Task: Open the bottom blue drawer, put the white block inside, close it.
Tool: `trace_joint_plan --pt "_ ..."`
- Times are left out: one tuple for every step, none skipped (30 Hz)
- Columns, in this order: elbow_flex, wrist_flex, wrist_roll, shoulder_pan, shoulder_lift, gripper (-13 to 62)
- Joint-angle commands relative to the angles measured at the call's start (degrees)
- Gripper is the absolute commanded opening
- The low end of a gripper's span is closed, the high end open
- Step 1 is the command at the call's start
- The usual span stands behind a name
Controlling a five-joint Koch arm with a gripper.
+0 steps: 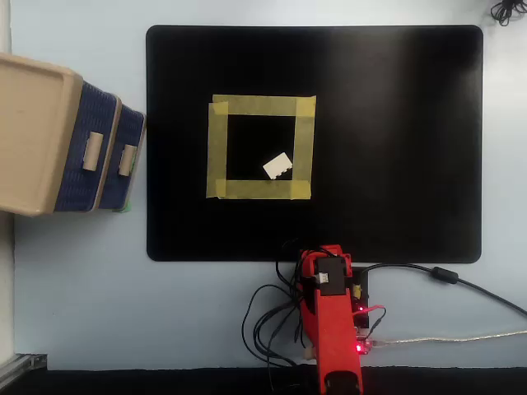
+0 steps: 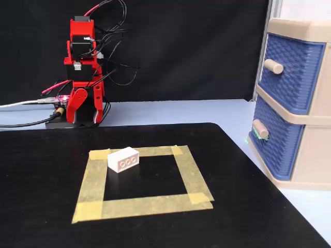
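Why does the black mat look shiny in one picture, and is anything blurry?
In the overhead view the black mat shows faint pale glare streaks from the room light; the white block looks soft and a little blurry there. In the fixed view the white block is sharp with its three round holes clear, and the mat looks evenly dark.

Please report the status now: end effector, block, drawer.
End effector folded at base, state unclear. White block inside tape square. Bottom blue drawer closed. Path clear.
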Motion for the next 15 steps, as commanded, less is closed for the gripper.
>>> trace_joint_plan --pt "0.4 7.7 -0.2 -0.3 2.6 34.5" --pt "0.4 7.7 -0.2 -0.3 2.6 34.5" --pt "0.4 7.6 -0.3 -0.3 2.6 34.5" --pt "0.4 7.7 -0.2 -0.3 2.6 34.5" --pt "0.4 7.6 -0.3 -0.3 2.6 34.5" --pt "0.4 7.7 -0.2 -0.3 2.6 34.5" --pt "0.4 7.7 -0.2 -0.3 2.6 34.5" --pt "0.4 7.6 -0.3 -0.3 2.6 34.4" --pt "0.3 7.6 -0.3 -0.3 2.6 34.5" --pt "0.2 7.8 -0.4 -0.3 2.6 34.4" --pt "-0.8 8.4 -0.4 -0.3 2.6 34.4" --pt "-5.3 9.1 -0.6 -0.4 2.6 34.3" --pt "-9.9 9.5 -0.7 -0.5 2.6 34.1" --pt "-14.6 9.5 -0.8 -0.7 2.6 34.1" --pt "-19.2 9.2 -1.2 -1.2 2.5 34.0"
